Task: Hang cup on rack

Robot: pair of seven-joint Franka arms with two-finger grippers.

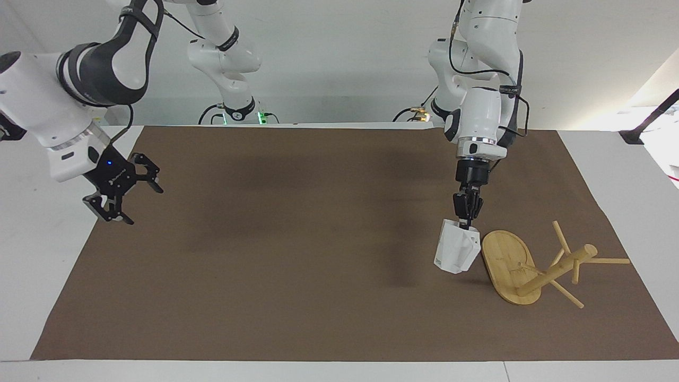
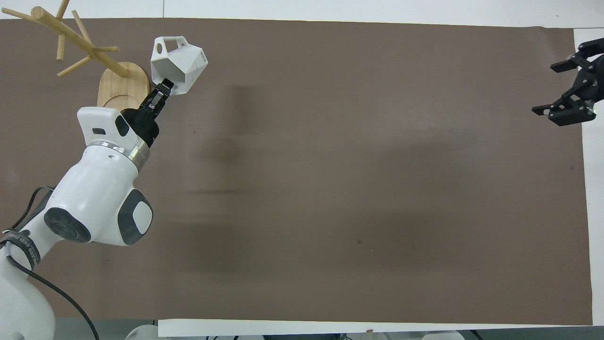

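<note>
The white faceted cup (image 1: 455, 252) (image 2: 179, 63) hangs from my left gripper (image 1: 465, 223) (image 2: 164, 88), which is shut on its rim, well above the brown mat beside the rack's base. The bamboo rack (image 1: 536, 267) (image 2: 75, 40) stands upright at the left arm's end of the table, its oval base (image 1: 508, 265) (image 2: 118, 85) flat on the mat and its post pointing up, with pegs out to several sides. My right gripper (image 1: 122, 192) (image 2: 573, 99) is open and holds nothing, raised over the mat's edge at the right arm's end.
A brown mat (image 1: 318, 254) covers most of the white table (image 1: 48, 239). Cables and arm bases stand along the robots' edge.
</note>
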